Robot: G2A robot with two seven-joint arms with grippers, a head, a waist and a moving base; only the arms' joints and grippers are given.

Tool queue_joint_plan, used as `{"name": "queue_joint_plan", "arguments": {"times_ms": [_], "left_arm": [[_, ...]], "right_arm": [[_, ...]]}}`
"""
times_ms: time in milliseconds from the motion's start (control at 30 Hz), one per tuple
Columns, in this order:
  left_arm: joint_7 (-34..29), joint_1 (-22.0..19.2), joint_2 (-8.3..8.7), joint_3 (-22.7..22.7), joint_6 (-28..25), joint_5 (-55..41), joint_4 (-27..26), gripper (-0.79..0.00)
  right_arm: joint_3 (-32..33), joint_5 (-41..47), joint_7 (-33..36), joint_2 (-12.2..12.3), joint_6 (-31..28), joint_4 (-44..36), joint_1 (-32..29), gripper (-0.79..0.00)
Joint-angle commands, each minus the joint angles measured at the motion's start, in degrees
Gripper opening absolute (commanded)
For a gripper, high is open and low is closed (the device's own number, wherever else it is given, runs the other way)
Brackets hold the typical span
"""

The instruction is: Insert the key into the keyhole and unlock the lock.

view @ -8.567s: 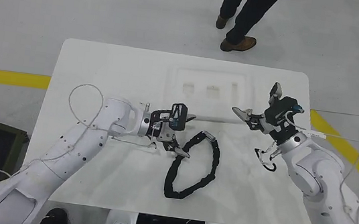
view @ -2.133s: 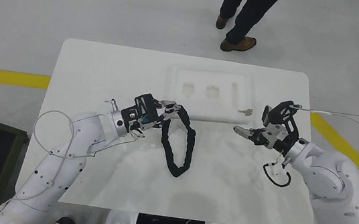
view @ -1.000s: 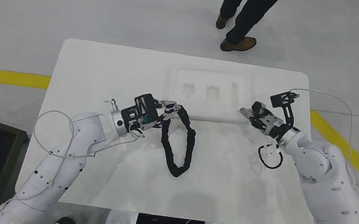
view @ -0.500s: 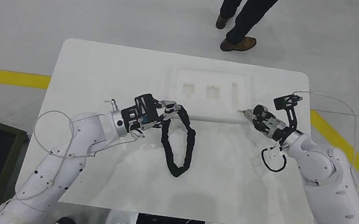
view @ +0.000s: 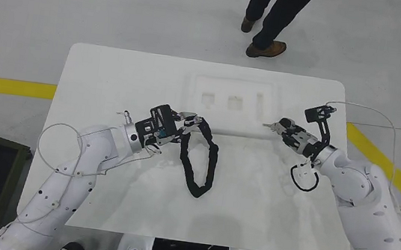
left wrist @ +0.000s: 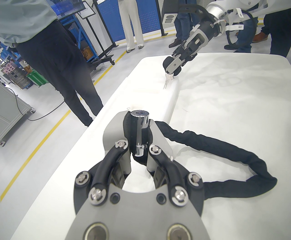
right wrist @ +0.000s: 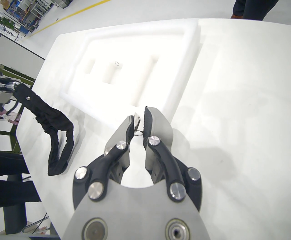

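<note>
Chain in a black fabric sleeve (left wrist: pixel 227 156) lies looped on the white table (view: pixel 115 84), one end rising to the shiny chrome lock cylinder (left wrist: pixel 139 134), which the left gripper (left wrist: pixel 137 123) clamps between its fingers (left wrist: pixel 113 131), slotted end face showing, lower part buried. Well apart, the right gripper (right wrist: pixel 140 118) pinches the small silver key (left wrist: pixel 166 82); its head is hidden between the pads (right wrist: pixel 147 120), the blade at a corner of the white foam tray (right wrist: pixel 136 30), touching or not I cannot tell.
</note>
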Motion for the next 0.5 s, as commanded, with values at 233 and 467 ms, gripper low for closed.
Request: {"name": "queue_joint_plan", "arguments": {"times_ms": [233, 467], "left_arm": [[0.0, 0.0, 0.0, 0.0, 0.0, 0.0, 0.0, -0.785], [0.0, 0.0, 0.0, 0.0, 0.0, 0.0, 0.0, -0.785]], "right_arm": [[0.72, 0.53, 0.29, -0.03, -0.91, -0.26, 0.58, -0.785], [2.15, 0.41, 1.46, 0.24, -2.45, -0.62, 0.5, -0.785]]}}
